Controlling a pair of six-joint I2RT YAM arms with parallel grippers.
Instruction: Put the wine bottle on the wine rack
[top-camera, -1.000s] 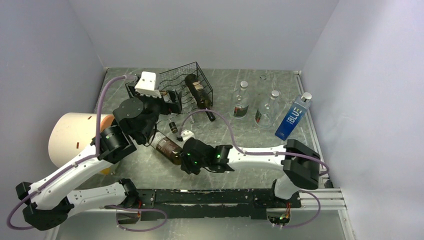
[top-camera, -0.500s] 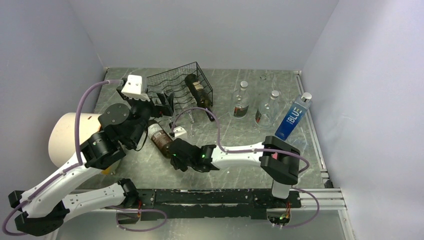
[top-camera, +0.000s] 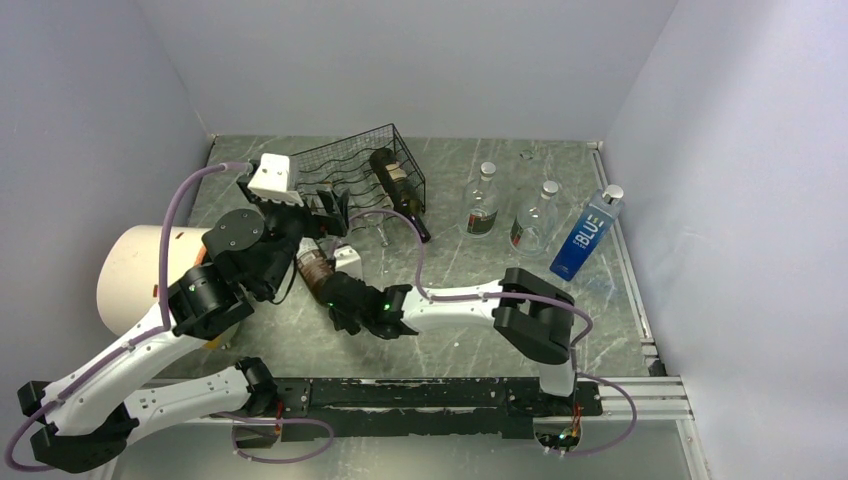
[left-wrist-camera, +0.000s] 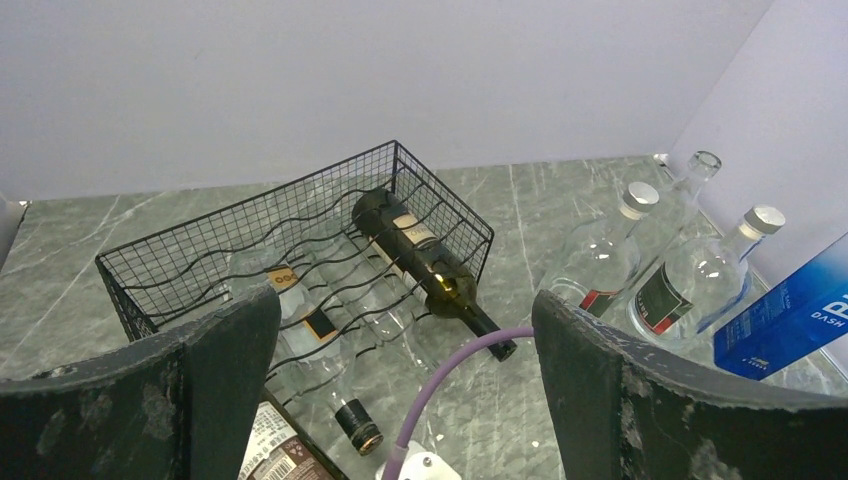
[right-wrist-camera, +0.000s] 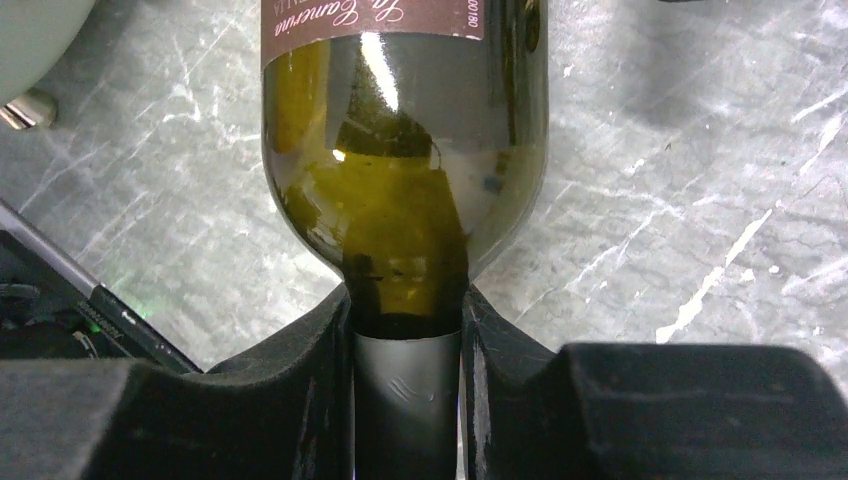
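On the tabletop (top-camera: 480, 270) we see the wine rack (top-camera: 345, 165) at the back left. The brown-labelled wine bottle (top-camera: 312, 268) is outside it, just beside its near end. We find the right fingers (right-wrist-camera: 310, 390) pinching the neck of that bottle, while the left fingers (left-wrist-camera: 220, 380) are spread wide, facing the rack.

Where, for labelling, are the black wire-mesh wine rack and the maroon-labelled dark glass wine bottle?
black wire-mesh wine rack (left-wrist-camera: 190, 262): left wrist view, mesh side wall.
maroon-labelled dark glass wine bottle (right-wrist-camera: 400, 200): right wrist view, shoulder.
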